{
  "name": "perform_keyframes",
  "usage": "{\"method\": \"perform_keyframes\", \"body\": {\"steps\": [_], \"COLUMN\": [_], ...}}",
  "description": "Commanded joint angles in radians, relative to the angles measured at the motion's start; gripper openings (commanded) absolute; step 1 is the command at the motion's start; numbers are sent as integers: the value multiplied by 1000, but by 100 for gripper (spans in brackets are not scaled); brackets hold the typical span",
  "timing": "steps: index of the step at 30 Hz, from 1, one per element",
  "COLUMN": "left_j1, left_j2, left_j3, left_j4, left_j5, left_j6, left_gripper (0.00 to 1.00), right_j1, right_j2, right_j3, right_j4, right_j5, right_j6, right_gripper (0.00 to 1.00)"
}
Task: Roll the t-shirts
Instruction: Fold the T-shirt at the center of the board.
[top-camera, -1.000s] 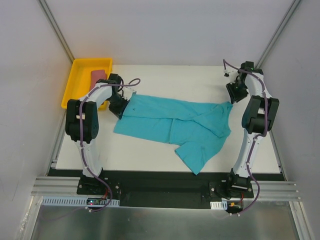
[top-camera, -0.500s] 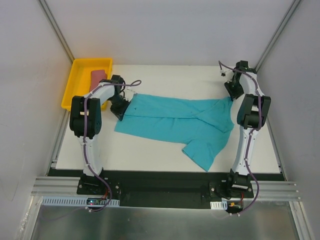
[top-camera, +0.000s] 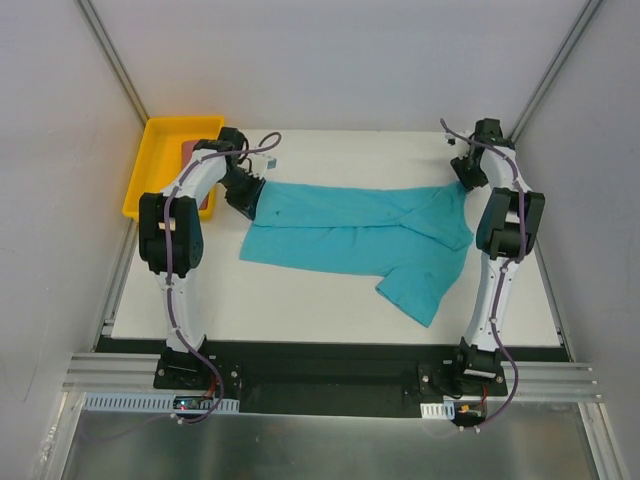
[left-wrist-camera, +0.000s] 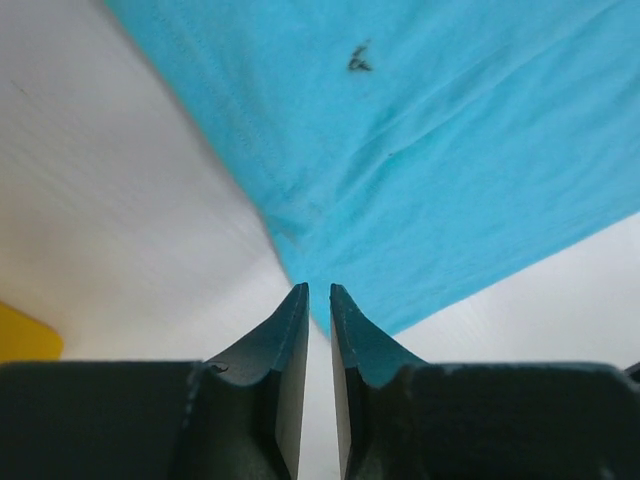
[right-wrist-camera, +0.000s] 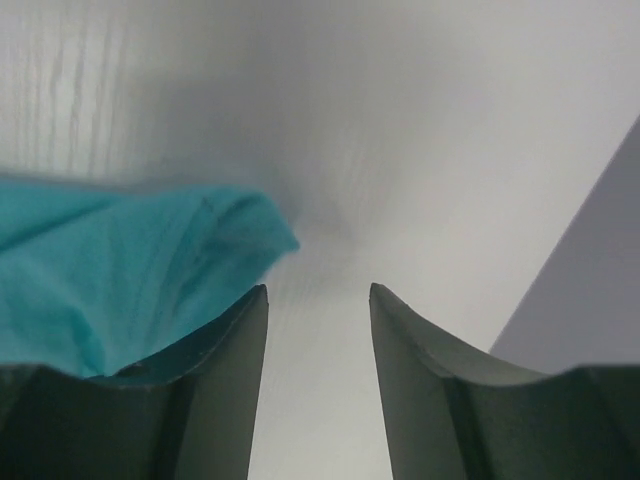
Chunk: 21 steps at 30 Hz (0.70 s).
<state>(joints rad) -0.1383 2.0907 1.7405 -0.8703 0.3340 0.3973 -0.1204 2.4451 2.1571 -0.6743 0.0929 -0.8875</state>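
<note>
The turquoise t-shirt (top-camera: 350, 228) lies spread across the white table, one sleeve pointing toward the near edge. My left gripper (top-camera: 246, 190) sits at the shirt's far left corner. In the left wrist view its jaws (left-wrist-camera: 319, 292) are closed to a thin slit with the shirt's corner and table showing in it, and the shirt (left-wrist-camera: 420, 160), with a small dark tag (left-wrist-camera: 358, 58), lies just ahead of the tips. My right gripper (top-camera: 468, 176) is open at the shirt's far right corner, with bunched cloth (right-wrist-camera: 130, 270) beside its left finger. The rose-red shirt (top-camera: 192, 148) shows as a sliver in the tray, behind my left arm.
The yellow tray (top-camera: 150, 170) stands at the table's far left corner, and its edge shows in the left wrist view (left-wrist-camera: 20, 335). Grey walls close in on both sides, and one stands close to the right gripper (right-wrist-camera: 600, 250).
The shirt has been dragged to the right and stretched out flatter. My left gripper has moved toward the far side. My right gripper has moved back toward the far right corner.
</note>
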Motion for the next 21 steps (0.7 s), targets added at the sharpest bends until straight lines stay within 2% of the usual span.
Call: {"method": "perform_keyframes", "body": {"steps": [1,5,8,9,12,17,21], "left_j1": [-12,-23,-24,-24,-27,-29,-29], "left_j2": [-101,-107,-83,-69,-47,-55,-75], "left_j3": [34,54,76,83,116,131,103], "left_j4": [-78,-75,-75,-75,-76,-75,-76], "left_j5": [111,105,112,115,120,111,94], "left_j6": [-37,-34,-43,-46,-54,-46,-35], "left_gripper": [15,16,17,17,17,17,17], "right_j1": [-27,-24,-7,7,60,119,160], "right_j2": [-242,-378,-409,-417,-402,-310,-226], "right_j3": [-101,-177,-212,-220,-250,-221,-166], "right_j4": [22,-25,-102,-144,-211,-278,-309], "right_j5": [45,-34,-200,-310,-432,-502,-493], "right_j6": [62,107,128,119,61,25,9], "right_gripper": [50,54,54,54,52,50,50]}}
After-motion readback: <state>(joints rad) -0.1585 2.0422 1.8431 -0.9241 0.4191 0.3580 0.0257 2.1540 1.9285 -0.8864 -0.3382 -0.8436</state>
